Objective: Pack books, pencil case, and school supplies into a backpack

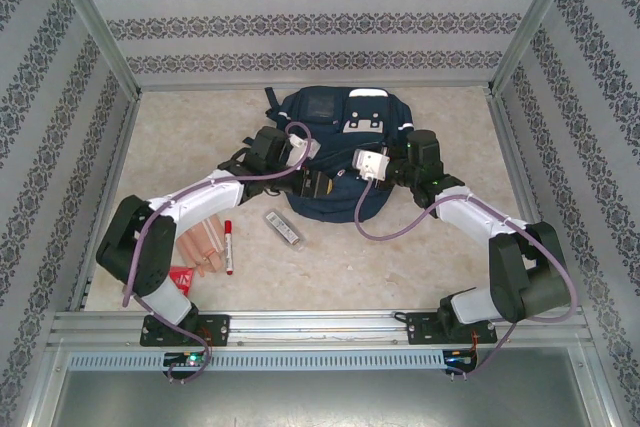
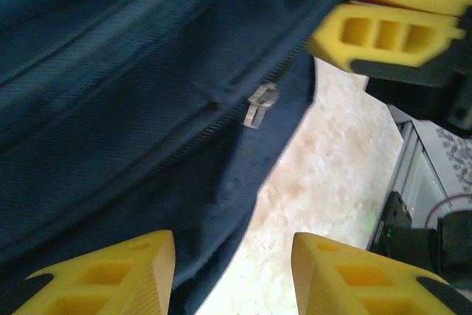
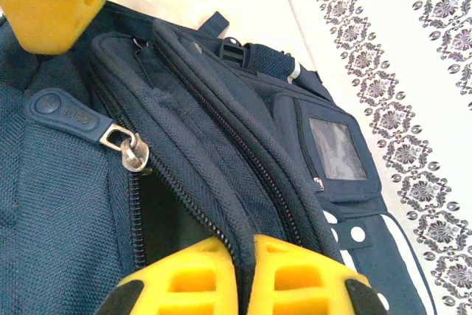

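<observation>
Two sets of fingers are meeting at the backpack (image 1: 335,142) lying toward the far side of the tabletop (image 1: 400,257). We're seeing the right fingers (image 3: 295,278) pinching a zipper-edge fold, and the left fingers (image 2: 110,274) hanging spread by a zip pull (image 2: 259,105).

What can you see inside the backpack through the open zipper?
Through the part-open zipper of the backpack, just a dark gap; nothing identifiable. Fabric covers the rest of the interior, so any contents are hidden.
</observation>
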`<move>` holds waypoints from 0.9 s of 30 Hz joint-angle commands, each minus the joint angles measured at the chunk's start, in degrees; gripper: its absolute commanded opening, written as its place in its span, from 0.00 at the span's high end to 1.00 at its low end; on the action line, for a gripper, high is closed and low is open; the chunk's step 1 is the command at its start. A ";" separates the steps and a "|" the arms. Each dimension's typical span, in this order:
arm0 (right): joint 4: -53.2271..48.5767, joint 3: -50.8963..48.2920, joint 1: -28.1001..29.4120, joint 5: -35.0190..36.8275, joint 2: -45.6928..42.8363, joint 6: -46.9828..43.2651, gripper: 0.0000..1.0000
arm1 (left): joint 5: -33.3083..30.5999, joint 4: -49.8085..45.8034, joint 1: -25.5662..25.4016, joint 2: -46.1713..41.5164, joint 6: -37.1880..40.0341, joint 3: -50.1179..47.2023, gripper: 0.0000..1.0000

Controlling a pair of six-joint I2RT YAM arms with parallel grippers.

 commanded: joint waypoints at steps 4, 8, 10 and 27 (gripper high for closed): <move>2.98 2.03 -0.92 -4.20 -1.32 4.16 1.00 | -1.44 0.60 -0.85 1.74 -4.01 3.24 0.55; 2.13 2.96 -0.91 -5.02 -1.35 4.39 1.00 | 0.06 0.78 -1.20 4.08 -3.77 5.02 0.59; 1.86 3.19 -0.91 -5.42 -1.12 4.59 1.00 | 1.62 1.60 -1.79 4.79 -2.58 5.74 0.61; -1.96 4.42 2.32 -3.99 -2.40 1.48 1.00 | 4.55 2.49 -3.31 8.81 1.48 9.98 0.73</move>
